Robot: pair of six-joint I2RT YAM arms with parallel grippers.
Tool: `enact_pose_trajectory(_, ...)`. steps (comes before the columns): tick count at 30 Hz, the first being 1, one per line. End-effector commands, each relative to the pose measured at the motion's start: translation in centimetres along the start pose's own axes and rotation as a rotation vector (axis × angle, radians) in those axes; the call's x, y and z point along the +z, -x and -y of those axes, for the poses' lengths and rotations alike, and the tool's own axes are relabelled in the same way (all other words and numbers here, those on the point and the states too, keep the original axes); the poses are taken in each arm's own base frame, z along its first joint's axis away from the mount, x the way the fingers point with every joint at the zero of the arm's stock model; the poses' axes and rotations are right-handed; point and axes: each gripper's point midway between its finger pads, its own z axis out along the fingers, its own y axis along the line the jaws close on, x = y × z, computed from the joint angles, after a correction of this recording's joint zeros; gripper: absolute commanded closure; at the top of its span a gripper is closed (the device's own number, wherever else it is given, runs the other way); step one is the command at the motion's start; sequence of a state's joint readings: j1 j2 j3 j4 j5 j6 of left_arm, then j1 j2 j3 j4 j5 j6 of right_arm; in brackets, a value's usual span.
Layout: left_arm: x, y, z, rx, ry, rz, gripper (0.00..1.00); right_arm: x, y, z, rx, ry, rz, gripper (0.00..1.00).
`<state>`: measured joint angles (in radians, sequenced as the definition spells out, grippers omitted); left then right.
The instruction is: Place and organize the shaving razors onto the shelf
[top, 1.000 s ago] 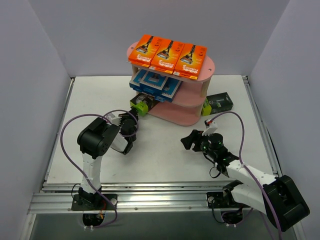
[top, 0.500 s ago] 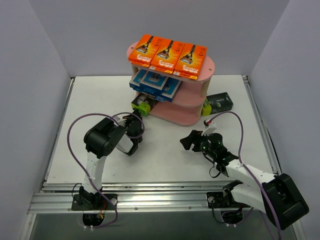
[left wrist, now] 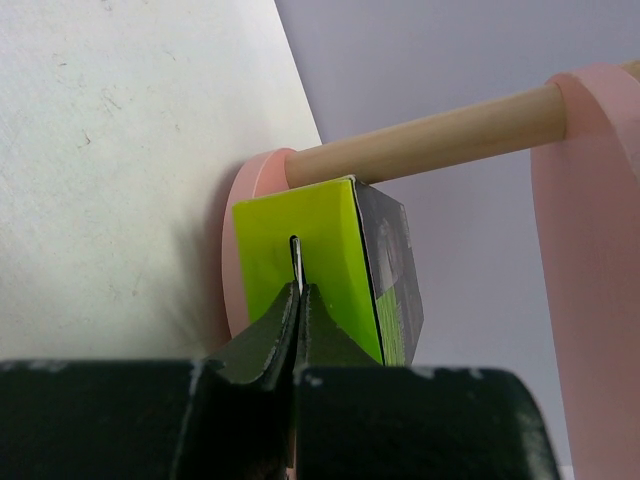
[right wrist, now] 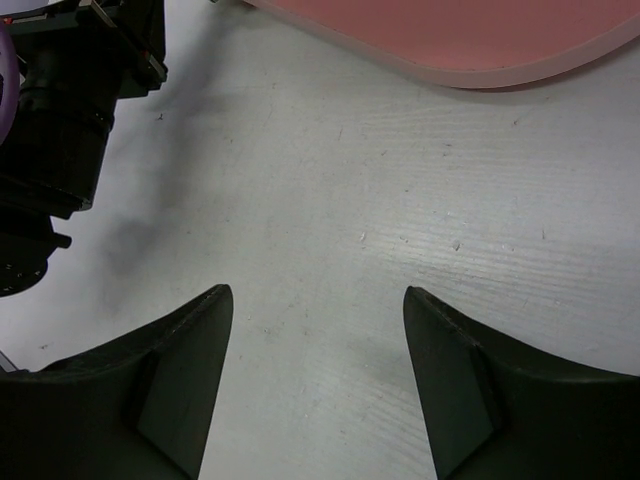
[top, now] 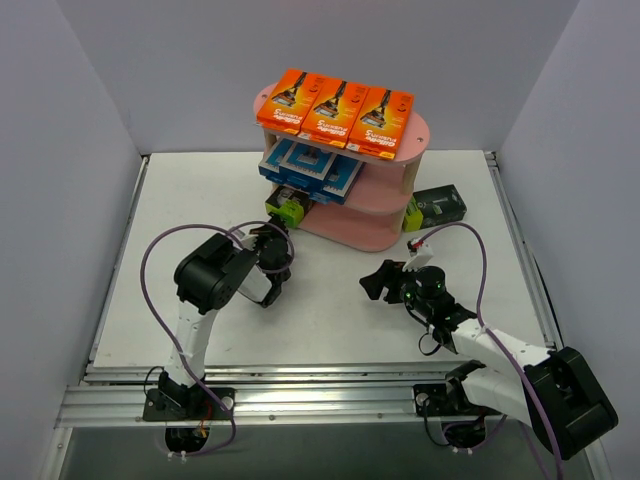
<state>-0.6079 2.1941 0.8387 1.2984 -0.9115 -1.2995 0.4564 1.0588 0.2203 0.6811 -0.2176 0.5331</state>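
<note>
Two fingers pressed flat together, with no gap showing, make up the left gripper (left wrist: 298, 296) (top: 278, 233). Its closed tips sit against the lime end of a black-and-lime pack (left wrist: 268, 238) (top: 285, 210), right at a thin slit in that end; whether they pinch anything there I cannot tell. That pack lies on the bottom board of the shelf (top: 372, 236) (left wrist: 246, 196) at its left end, lime face turned outward toward the arm, its black side running back under the tier above, just beside a pale wooden post (left wrist: 425, 138). One level up, the blue-and-white packs (top: 310, 164) lie side by side on the middle board, their near edges jutting a little past it. On the top board three orange packs (top: 336, 108) lie flat in a neat row, touching one another. Off the shelf's right end, a second black pack (top: 438, 206) lies on the table (top: 200, 195), its lime end just beside the bottom board. Well apart from all this, the right gripper (top: 384, 282) (right wrist: 318, 330) hangs low over the table (right wrist: 400, 200) with its fingers spread and nothing between them, the pink edge of the bottom board (right wrist: 480, 40) lying ahead of it.
</note>
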Motion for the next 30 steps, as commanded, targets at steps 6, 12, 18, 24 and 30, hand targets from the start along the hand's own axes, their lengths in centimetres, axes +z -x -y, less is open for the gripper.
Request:
enact_pose_trajectory(6, 0.1, 1.3, 6.3, -0.222, -0.178, 0.065, 0.98, 0.1, 1.0, -0.4, -0.003, 0.024, 0.041, 0.36)
enact_pose_trajectory(12, 0.2, 0.9, 6.2, -0.216, -0.179, 0.058, 0.98, 0.1, 1.1, -0.4, -0.006, 0.025, 0.045, 0.36)
enact_pose_trajectory(18, -0.1, 0.9, 5.7, -0.205, -0.173, 0.048, 0.96, 0.1, 1.1, -0.5, -0.006, 0.027, 0.044, 0.36)
enact_pose_trajectory(24, -0.1, 0.3, 5.6, -0.176, -0.181, 0.022, 0.76, 0.0, 1.1, -0.5, -0.006, 0.027, 0.047, 0.36)
enact_pose_trajectory(30, -0.3, 0.6, 5.6, -0.172, -0.179, 0.023, 0.72, 0.0, 1.1, -0.5, -0.008, 0.027, 0.047, 0.36)
